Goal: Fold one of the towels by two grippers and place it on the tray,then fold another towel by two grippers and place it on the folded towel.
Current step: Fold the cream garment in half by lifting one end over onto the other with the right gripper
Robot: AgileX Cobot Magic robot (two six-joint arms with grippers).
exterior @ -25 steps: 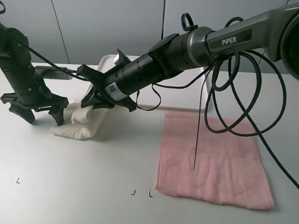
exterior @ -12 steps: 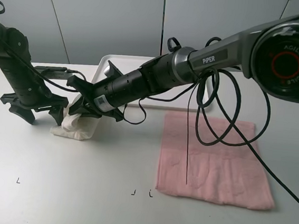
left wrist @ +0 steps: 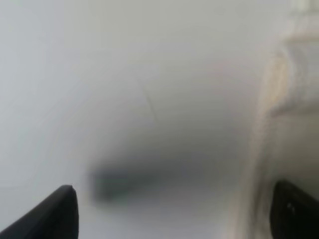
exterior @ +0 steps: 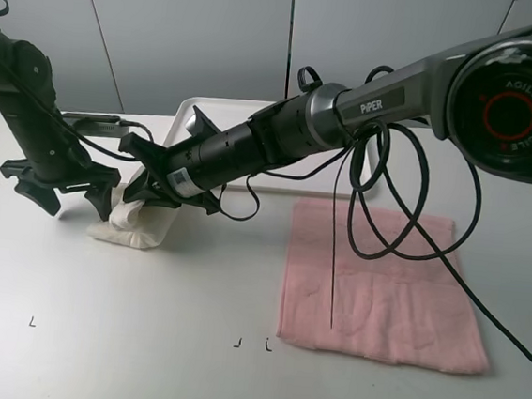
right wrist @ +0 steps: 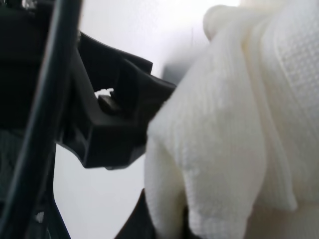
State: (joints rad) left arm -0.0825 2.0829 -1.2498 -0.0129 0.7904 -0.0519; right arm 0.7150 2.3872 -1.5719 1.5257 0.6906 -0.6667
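Cream towel point(exterior: 134, 229) lies bunched on the tabletop's left half, before the tray point(exterior: 246, 111). Right gripper point(exterior: 153, 198) jaws pinch its raised fold. Left gripper point(exterior: 73, 198) jaws are spread, just beside its left end.

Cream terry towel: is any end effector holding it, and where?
Right end effector, shut on a bunched fold of the cream terry towel; the open left end effector holds nothing.

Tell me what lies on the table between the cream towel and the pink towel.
Only bare table, as the exterior high view shows. The cream towel and the pink towel lie well apart, with nothing set down between them.
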